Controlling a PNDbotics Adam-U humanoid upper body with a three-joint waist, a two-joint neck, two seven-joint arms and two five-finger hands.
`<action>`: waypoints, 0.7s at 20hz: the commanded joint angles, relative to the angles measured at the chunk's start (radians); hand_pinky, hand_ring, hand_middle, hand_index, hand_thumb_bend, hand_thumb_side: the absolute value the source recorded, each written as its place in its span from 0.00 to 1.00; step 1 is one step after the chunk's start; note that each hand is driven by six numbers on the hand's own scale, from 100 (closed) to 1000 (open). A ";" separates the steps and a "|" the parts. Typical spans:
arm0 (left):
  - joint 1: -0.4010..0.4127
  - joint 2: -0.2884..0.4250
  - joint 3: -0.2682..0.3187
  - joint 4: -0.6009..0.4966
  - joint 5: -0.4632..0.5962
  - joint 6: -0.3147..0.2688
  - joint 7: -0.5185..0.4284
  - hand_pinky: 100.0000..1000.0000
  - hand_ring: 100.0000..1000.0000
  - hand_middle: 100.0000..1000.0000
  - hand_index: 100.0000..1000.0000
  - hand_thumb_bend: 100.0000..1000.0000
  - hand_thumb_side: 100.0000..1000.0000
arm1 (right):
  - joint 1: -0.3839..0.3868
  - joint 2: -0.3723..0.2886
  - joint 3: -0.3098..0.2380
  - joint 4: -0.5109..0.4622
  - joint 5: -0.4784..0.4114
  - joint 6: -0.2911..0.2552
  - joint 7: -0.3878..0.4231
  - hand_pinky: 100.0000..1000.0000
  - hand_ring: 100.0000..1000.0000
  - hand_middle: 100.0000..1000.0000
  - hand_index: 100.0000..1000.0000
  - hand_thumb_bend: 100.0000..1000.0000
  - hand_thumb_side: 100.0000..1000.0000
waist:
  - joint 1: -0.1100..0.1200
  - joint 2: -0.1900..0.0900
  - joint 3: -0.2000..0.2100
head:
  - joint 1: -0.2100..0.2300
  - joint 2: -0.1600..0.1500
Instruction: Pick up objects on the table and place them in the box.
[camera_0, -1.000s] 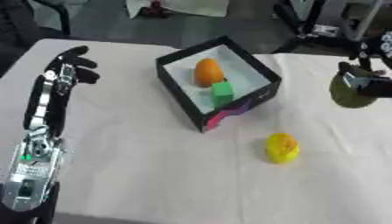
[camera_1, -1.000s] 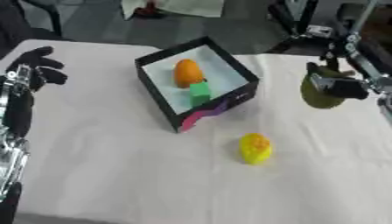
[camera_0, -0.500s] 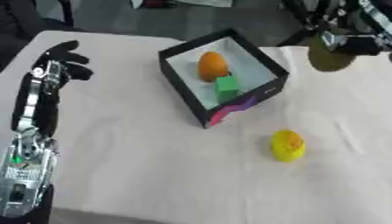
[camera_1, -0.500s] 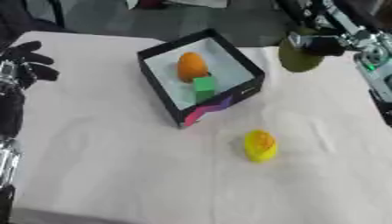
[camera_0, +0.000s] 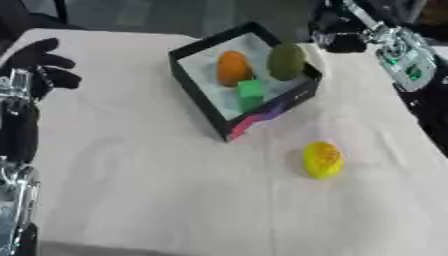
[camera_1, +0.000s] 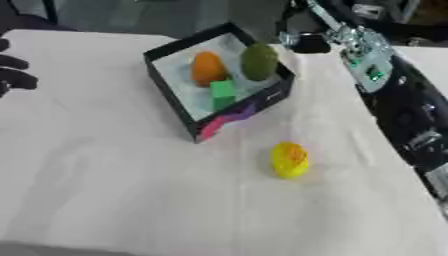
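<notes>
Your right hand (camera_1: 308, 42) sits just beyond the box's far right corner, dark and blurred, so you cannot tell whether its fingers are spread or curled; it touches none of the objects. The olive-green object (camera_1: 259, 61) lies at the box's (camera_1: 166, 85) right wall, beside the orange object (camera_1: 207, 68) and the green block (camera_1: 222, 90), so this placing step looks done. One piece is left: the yellow object (camera_1: 290, 159) on the counter (camera_1: 105, 190), in front of the box and apart from it. Your next move calls for bringing that hand down over it. Your left hand (camera_0: 42, 62) idles at the left edge, fingers spread, holding nothing. The box's pink-and-purple front panel carries no writing you can read.
</notes>
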 joint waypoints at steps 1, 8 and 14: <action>-0.019 -0.002 -0.007 -0.021 0.010 -0.002 -0.010 0.57 0.52 0.54 0.81 0.00 0.95 | -0.029 -0.014 -0.007 0.000 0.010 -0.013 -0.009 0.71 0.66 0.56 0.56 0.00 0.24 | 0.003 0.003 0.002 | -0.017 -0.002; -0.003 0.014 0.005 -0.019 0.004 0.001 -0.002 0.57 0.52 0.54 0.81 0.00 0.95 | 0.015 -0.042 0.035 -0.158 -0.065 -0.061 0.136 0.75 0.74 0.66 0.75 0.00 0.16 | -0.008 -0.005 -0.025 | 0.000 -0.002; 0.017 0.051 0.049 -0.020 -0.016 0.007 0.041 0.57 0.52 0.54 0.81 0.00 0.95 | 0.169 -0.141 0.071 -0.540 -0.213 -0.034 0.351 0.79 0.84 0.80 0.86 0.00 0.11 | -0.018 -0.018 -0.084 | 0.038 -0.002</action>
